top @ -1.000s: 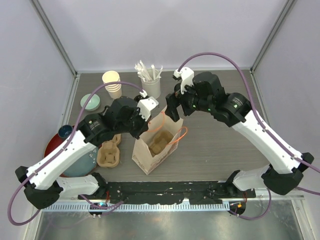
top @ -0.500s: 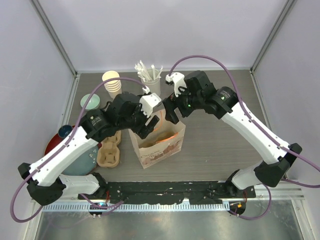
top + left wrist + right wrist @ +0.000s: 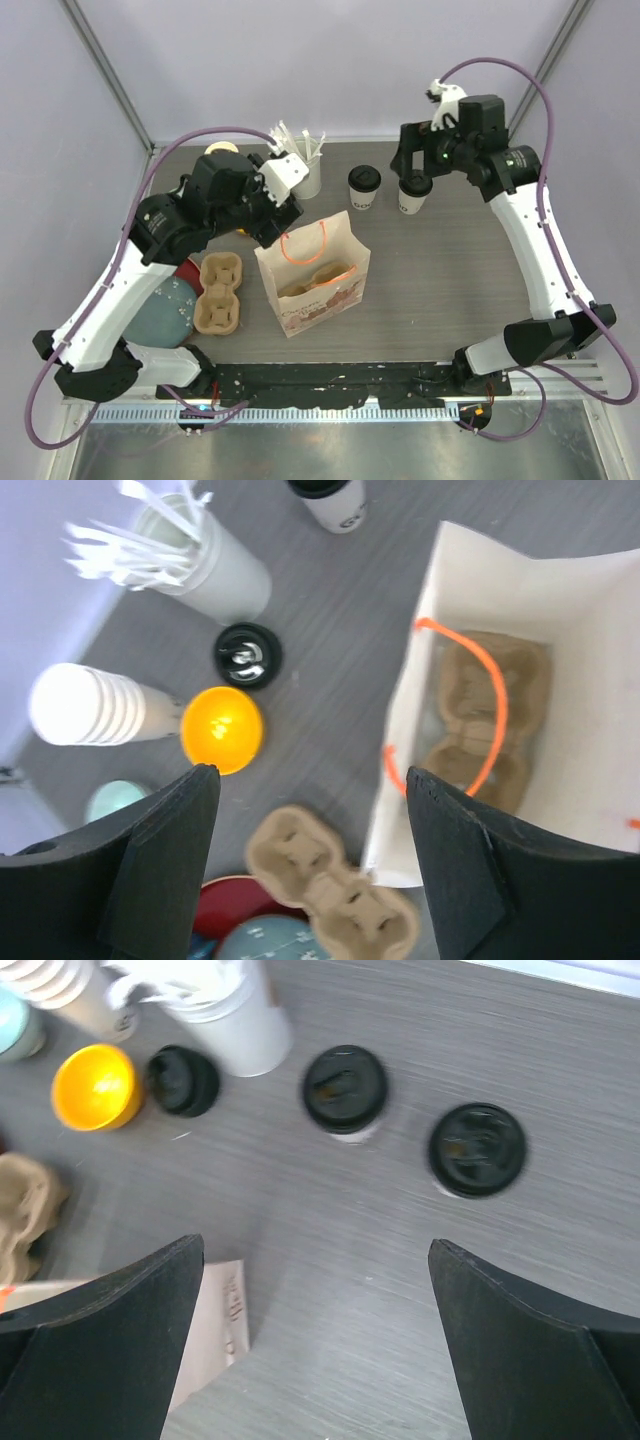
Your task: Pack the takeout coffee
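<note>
The takeout coffee is two white cups with black lids, one (image 3: 364,186) (image 3: 345,1088) left of the other (image 3: 414,192) (image 3: 477,1148), standing at the back of the table. A brown paper bag (image 3: 335,290) (image 3: 590,780) with orange handles stands upright mid-table, a cardboard cup carrier (image 3: 315,278) (image 3: 485,715) inside it. My left gripper (image 3: 268,222) (image 3: 310,775) hangs open above the bag's left rim, holding nothing. Open and empty too, my right gripper (image 3: 405,165) (image 3: 315,1243) hovers high beside the two cups.
A second cardboard carrier (image 3: 220,292) (image 3: 330,890) lies left of the bag by a red plate (image 3: 190,272) and a teal plate (image 3: 160,315). Behind stand a white holder of stirrers (image 3: 305,165) (image 3: 200,565), a cream cup stack (image 3: 90,705), a loose black lid (image 3: 247,655) and a yellow round piece (image 3: 222,730).
My left gripper opened, let go of the bag's rim and lifted back-left. My right arm moved away from the bag's rim toward the back right, uncovering the two cups.
</note>
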### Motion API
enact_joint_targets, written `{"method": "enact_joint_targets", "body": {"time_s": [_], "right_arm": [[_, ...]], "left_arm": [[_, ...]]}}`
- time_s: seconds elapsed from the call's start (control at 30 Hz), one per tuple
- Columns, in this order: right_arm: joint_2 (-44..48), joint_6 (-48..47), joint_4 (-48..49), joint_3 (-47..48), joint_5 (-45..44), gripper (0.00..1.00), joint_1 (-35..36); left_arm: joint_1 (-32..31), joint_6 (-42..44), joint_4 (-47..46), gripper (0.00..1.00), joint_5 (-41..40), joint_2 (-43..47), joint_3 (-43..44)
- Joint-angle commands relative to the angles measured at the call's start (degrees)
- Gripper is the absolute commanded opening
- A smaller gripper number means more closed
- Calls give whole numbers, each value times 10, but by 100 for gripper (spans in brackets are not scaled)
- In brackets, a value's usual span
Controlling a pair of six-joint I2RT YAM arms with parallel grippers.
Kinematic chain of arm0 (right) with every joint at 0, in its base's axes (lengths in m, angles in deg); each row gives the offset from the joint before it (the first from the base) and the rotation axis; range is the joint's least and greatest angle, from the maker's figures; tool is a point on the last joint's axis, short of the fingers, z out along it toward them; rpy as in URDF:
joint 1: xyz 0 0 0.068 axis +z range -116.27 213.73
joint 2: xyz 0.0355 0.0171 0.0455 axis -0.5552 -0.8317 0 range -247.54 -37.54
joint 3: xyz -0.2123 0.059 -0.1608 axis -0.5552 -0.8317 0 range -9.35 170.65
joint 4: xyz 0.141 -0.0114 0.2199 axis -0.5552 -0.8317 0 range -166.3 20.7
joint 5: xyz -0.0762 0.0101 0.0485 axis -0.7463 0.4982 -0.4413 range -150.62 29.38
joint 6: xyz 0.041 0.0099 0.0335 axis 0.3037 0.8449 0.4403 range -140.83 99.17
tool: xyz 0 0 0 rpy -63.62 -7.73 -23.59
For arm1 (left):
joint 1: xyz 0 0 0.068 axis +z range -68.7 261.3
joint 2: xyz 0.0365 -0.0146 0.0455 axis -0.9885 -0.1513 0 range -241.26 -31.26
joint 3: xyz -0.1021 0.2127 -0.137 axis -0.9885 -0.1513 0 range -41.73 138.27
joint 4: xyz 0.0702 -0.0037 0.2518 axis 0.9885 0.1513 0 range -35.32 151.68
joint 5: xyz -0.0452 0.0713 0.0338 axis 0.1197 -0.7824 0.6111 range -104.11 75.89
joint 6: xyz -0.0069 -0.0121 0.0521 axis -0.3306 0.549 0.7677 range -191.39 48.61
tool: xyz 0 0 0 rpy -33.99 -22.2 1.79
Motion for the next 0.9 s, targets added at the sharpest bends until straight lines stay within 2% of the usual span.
{"method": "enact_joint_targets", "body": {"time_s": [0.0,0.07,0.2,0.3,0.4,0.5,0.57,0.77,0.87], "right_arm": [[-7,24,50,-37,-7,100,-83],[-13,32,84,-62,-10,99,-110],[-66,41,110,-91,-1,90,-142],[-97,32,109,-81,8,80,-142],[-127,20,100,-62,1,69,-142],[-133,-79,108,-69,47,70,-123],[-151,-133,115,-59,36,69,-113],[-219,-211,98,-7,12,62,-106],[-240,-225,100,-3,3,61,-96]], "left_arm": [[30,118,99,77,3,-35,91],[35,127,123,77,0,-54,134],[73,78,152,89,-8,-78,164],[129,52,160,94,26,-87,153],[188,24,156,96,99,-91,136],[241,10,157,97,163,-93,123],[263,-2,161,97,200,-96,122],[273,-23,172,97,271,-101,120],[274,-22,172,97,274,-106,116]]}}
